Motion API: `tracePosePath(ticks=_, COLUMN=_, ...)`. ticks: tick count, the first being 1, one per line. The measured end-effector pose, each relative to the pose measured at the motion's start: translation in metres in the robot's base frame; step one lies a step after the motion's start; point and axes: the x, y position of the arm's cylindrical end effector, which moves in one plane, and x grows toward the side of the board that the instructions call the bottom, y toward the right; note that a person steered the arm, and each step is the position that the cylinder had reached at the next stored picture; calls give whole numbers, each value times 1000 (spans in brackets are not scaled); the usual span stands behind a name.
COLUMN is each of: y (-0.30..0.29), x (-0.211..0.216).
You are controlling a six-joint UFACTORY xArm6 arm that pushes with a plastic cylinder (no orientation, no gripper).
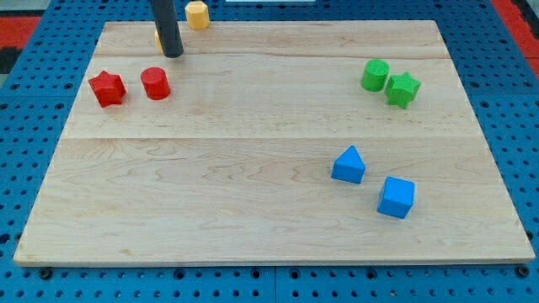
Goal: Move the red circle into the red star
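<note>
The red circle (pixel 156 83) stands on the wooden board at the view's upper left. The red star (pixel 107 88) lies just to its left, with a small gap between them. My tip (pixel 173 54) rests on the board just above and slightly right of the red circle, not touching it. The rod rises out of the view's top.
A yellow block (pixel 196 15) sits at the board's top edge, right of the rod; another yellowish piece (pixel 158 38) peeks out behind the rod. A green circle (pixel 375 75) and green star (pixel 402 89) touch at the upper right. A blue triangle (pixel 349 164) and blue cube (pixel 396 198) lie at the lower right.
</note>
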Motion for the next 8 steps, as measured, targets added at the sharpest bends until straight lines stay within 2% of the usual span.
tracePosePath(ticks=1, y=-30, x=-3)
tracePosePath(ticks=3, y=0, x=-25)
tracePosePath(ticks=4, y=1, x=-8)
tracePosePath(ticks=5, y=13, x=94)
tracePosePath(ticks=6, y=17, x=155)
tracePosePath(ticks=7, y=-18, x=176)
tracePosePath(ticks=8, y=-11, x=155)
